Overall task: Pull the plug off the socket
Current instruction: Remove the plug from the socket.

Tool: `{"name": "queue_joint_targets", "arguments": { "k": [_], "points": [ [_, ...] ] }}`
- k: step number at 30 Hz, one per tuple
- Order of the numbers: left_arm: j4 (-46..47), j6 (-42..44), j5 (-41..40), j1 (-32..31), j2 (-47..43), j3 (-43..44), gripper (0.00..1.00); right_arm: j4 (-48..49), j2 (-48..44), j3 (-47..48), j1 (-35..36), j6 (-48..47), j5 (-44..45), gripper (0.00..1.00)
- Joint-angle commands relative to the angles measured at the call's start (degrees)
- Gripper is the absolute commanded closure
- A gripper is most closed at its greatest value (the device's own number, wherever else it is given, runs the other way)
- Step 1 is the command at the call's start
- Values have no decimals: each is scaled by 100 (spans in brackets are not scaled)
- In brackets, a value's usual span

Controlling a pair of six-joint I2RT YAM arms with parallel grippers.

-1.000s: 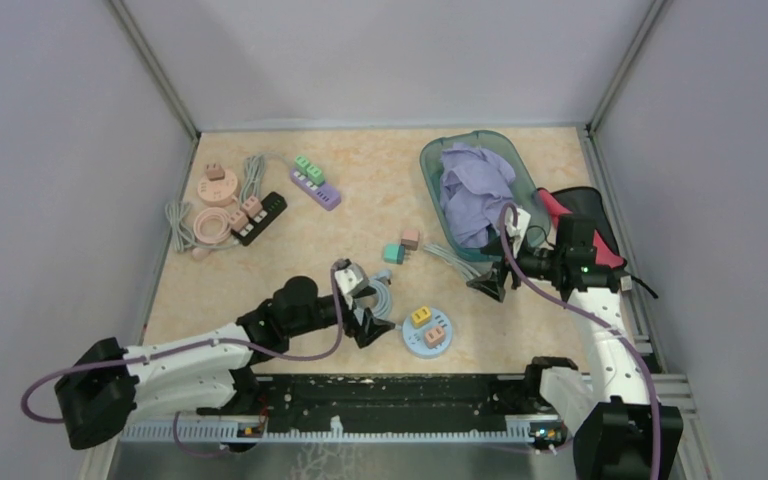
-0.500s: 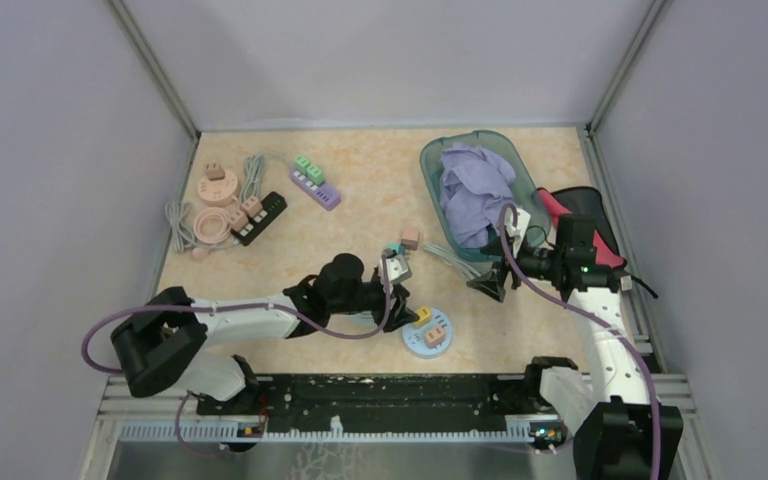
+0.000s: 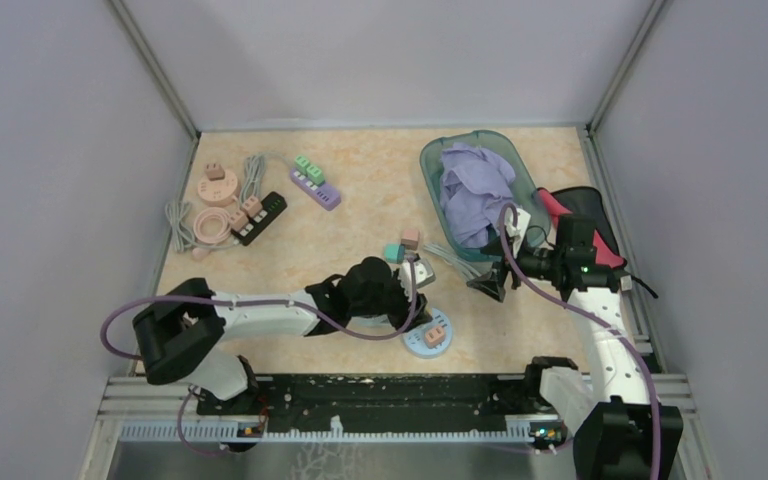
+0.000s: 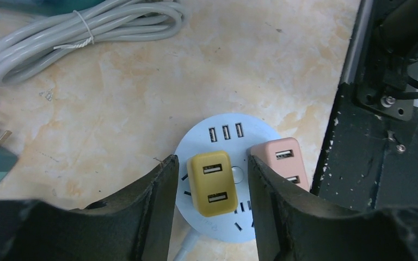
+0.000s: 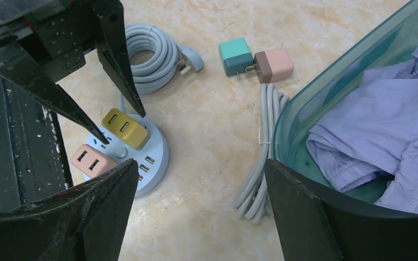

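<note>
A round light-blue socket (image 3: pixel 418 345) lies near the table's front edge with a yellow plug (image 4: pixel 212 183) and a pink plug (image 3: pixel 435 334) stuck in its top. My left gripper (image 3: pixel 415 308) hangs over it, open. Its two fingers (image 4: pixel 158 190) stand either side of the yellow plug with a gap on both sides. The right wrist view shows the socket (image 5: pixel 155 157), the yellow plug (image 5: pixel 124 128), the pink plug (image 5: pixel 92 160) and the left gripper (image 5: pixel 124 129) over them. My right gripper (image 3: pixel 487 284) is open and empty, to the right of the socket.
A teal basin (image 3: pixel 430 160) holding purple cloth stands back right. A grey cable bundle (image 3: pixel 450 258), a loose teal plug (image 3: pixel 393 252) and a loose pink plug (image 3: pixel 410 238) lie behind the socket. More power strips (image 3: pixel 260 215) sit back left. A black rail (image 3: pixel 390 395) runs along the near edge.
My left arm has swung right, from the coiled cable to over the round socket, its open fingers now straddling the yellow plug. The right arm has not moved.
</note>
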Motion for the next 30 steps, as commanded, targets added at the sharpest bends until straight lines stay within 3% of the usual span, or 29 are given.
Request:
{"name": "queue_joint_targets", "arguments": {
  "k": [1,12,16,19,24,30],
  "points": [
    [-668,-12,-782,-169,231,390,45,103,-37,28,81,-119,-164,14],
    [-1256,29,-1097,-395,537,839,50,103,-46,27,76,-132,-143,14],
    [-1425,-7,-1227,-430,580,894,56,102,-41,23,81,-128,-154,14],
    [-1461,-72,-1336,-440,551,894,66,94,-48,30,80,-128,-162,14],
    [-1339,-323,-1575,-432,488,910,96,94,-51,22,80,-132,-196,14],
    [-1057,-1476,-2925,-432,572,1007,99,115,-46,13,118,-98,-240,14]
  ]
}}
